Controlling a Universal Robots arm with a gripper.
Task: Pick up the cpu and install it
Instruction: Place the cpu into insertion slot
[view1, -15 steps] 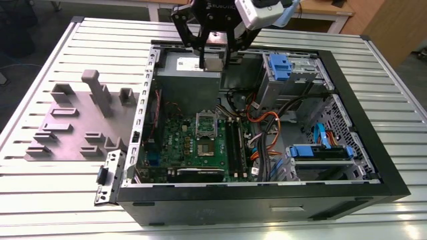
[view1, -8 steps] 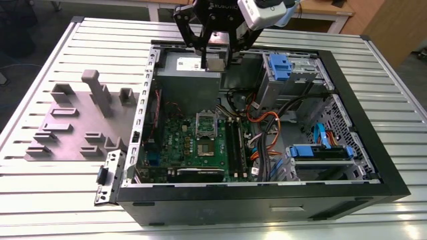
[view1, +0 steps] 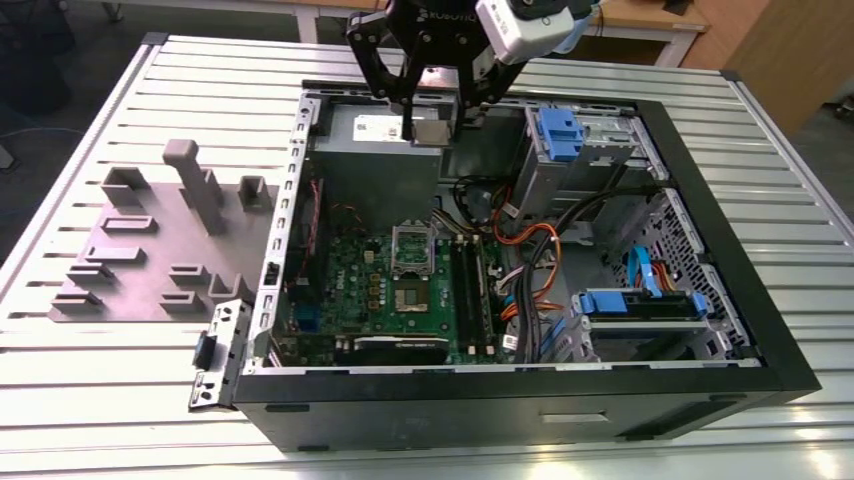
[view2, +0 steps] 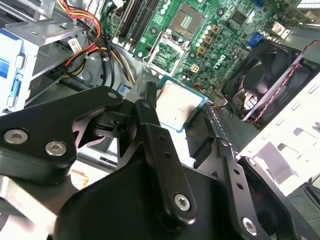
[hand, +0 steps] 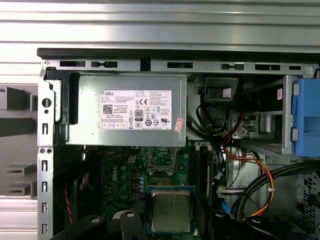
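Second wrist view: black gripper (view2: 172, 117) clamps the flat square cpu (view2: 179, 106), its top dull silvery

From my end: the gripper (view1: 430, 122) body runs off the exterior view's top edge, so I can't see the arm above it. In the first wrist view two side edges of the cpu (hand: 171, 210) sit behind the dark fingers (hand: 201, 220). I can't see the contact faces, and the fingers themselves are cropped by the frame edge. In the second wrist view the black links (view2: 150, 130) cover its near corner. The socket (view1: 411, 245) is too small in the exterior view for me to tell how its frame sits. The grey box (hand: 125, 110) hides part of the motherboard (hand: 120, 175). The blue bracket (hand: 306, 117) is cropped at the frame edge.
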